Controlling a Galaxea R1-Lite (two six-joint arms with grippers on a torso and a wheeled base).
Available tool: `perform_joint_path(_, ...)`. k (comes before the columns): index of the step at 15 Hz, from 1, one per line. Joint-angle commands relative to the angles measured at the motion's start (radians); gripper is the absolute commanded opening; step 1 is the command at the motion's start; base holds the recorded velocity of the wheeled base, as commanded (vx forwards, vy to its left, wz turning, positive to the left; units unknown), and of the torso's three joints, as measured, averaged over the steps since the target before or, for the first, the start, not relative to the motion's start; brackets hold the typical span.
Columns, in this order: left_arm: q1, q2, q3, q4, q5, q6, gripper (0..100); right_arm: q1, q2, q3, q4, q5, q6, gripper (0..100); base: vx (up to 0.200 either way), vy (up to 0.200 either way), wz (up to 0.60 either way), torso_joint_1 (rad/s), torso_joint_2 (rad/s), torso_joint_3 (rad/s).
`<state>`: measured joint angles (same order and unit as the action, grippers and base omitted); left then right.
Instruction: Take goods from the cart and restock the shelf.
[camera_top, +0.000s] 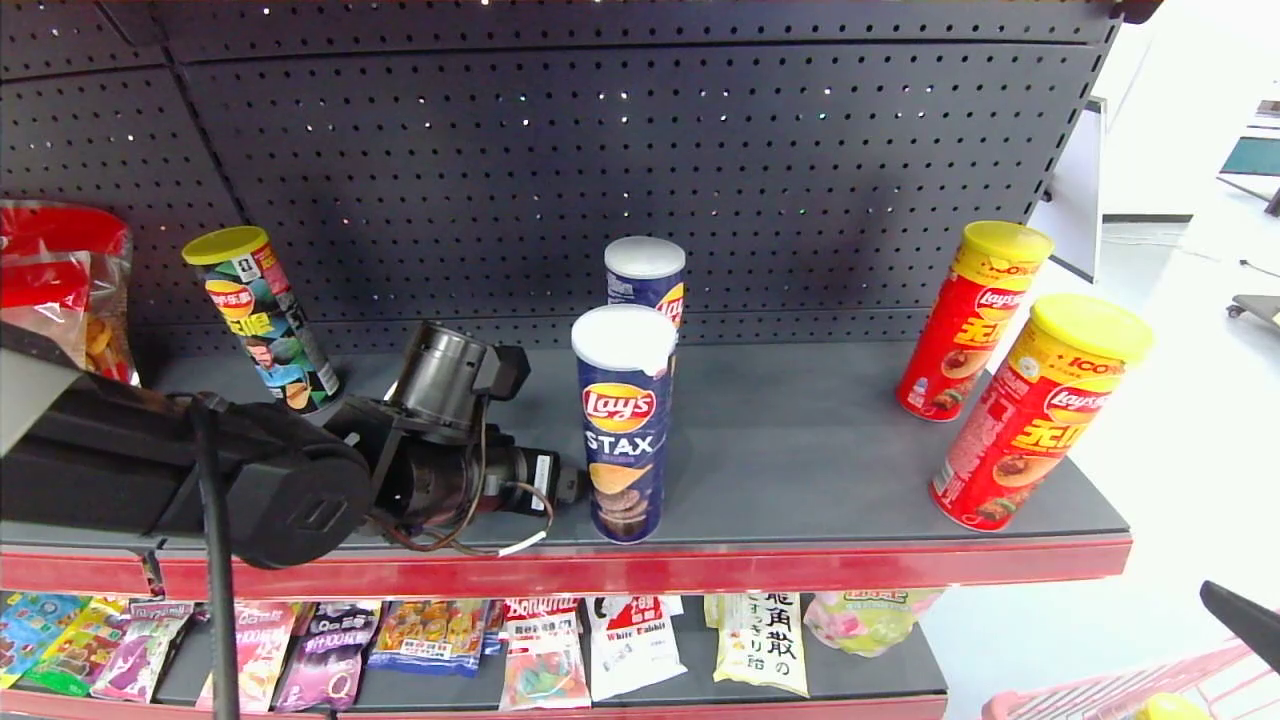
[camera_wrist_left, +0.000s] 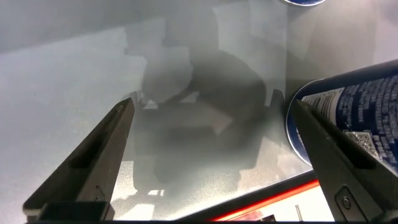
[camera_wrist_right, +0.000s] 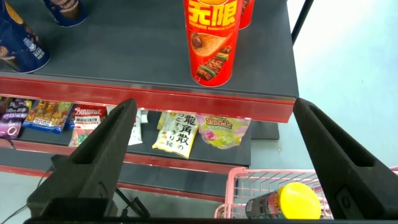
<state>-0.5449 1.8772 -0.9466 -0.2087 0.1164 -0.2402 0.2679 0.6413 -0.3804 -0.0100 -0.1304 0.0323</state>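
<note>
On the upper shelf (camera_top: 800, 450), a blue can (camera_top: 622, 420) with a white lid is standing upright in the middle of the head view, close to the red front edge. A second blue can (camera_top: 645, 270) is standing just behind it, against the pegboard back. At the right of the frame two red cans with yellow lids are standing upright, the nearer red can (camera_top: 1040, 410) by the shelf's front corner and the farther red can (camera_top: 972, 320) behind it. At the left, a multicoloured can (camera_top: 262, 320) with a yellow lid is leaning slightly near the back panel, and a red bag (camera_top: 60, 280) is sitting at the far left edge.

The left arm (camera_top: 300, 470) is lying low over the shelf at the lower left of the head view, pointing toward the front blue can. The left hand (camera_wrist_left: 211, 106) is spreading wide over bare shelf and holding nothing. The blue can is standing just beside one finger (camera_wrist_left: 329, 149); whether they are touching cannot be told.

The right hand (camera_wrist_right: 214, 106) is also gaping wide and empty, hanging out in front of the shelf above the pink cart (camera_wrist_right: 249, 186), where a dark can with a yellow lid (camera_wrist_right: 292, 202) is lying.

Snack packets (camera_top: 540, 650) are lining the lower shelf along the bottom of the head view.
</note>
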Motion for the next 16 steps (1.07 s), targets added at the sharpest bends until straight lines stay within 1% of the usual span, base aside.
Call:
perform_joint_path(1,-0.001,0.000,-0.001,-0.001,0.000,-0.001,100,0.001,0.003,0.002,-0.001,0.000,0.000,100,0.000,0.000,0.00,0.000,0.00,0.000)
perform_joint_path(8,-0.009,0.006,-0.003,-0.003,-0.003,-0.005,100,0.001,0.006,0.005,-0.001,0.002,0.000,100,0.000,0.000,0.00,0.000,0.00,0.000)
perform_joint_path(12,-0.001,-0.006,0.017,-0.001,-0.001,-0.005,100,0.001,0.006,0.005,-0.001,0.002,0.001,100,0.000,0.000,0.00,0.000,0.00,0.000)
perform_joint_path(14,0.023,-0.086,0.092,0.000,0.002,0.001,100,0.002,0.005,0.018,-0.001,0.002,0.000,100,0.000,0.000,0.00,0.000,0.00,0.000)
perform_joint_path(16,0.068,-0.211,0.184,0.005,0.008,0.013,100,0.004,0.021,0.034,-0.008,0.003,0.003,100,0.000,0.000,0.00,0.000,0.00,0.000)
